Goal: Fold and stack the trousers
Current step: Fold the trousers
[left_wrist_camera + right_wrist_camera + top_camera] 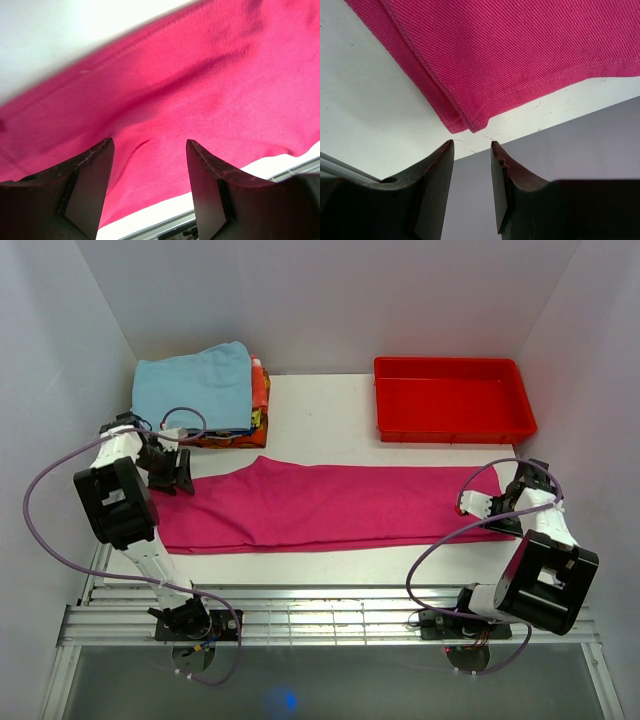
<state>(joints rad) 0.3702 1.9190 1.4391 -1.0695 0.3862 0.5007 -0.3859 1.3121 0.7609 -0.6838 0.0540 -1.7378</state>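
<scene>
You can see no brand or label that can be read. The print on the colourful pile [259, 400] under the light blue cloth [195, 385] is too small to tell.

The left arm goes up from its base at the near edge, bends, and the left gripper [180, 472] points down at the wide end of the trousers [320, 505]. In the wrist view its dark fingers [85, 185] are spread wide above the cloth w/ nothing between them.

The right arm is bent at the elbow near the right wall. The right gripper [478, 505] points at the narrow end, just beside the hem corner. Its fingers [437, 185] have only a narrow gap and hold nothing.

The trousers lie flat across the middle of the white table [320, 410], approx. from one gripper to the other. The cloth is magenta-pink, a soft twill weave w/ a stitched hem, and two layers show at the corner. A rigid red plastic tray [450, 430], rectangular, stands at the far right, apart from the trousers.
</scene>
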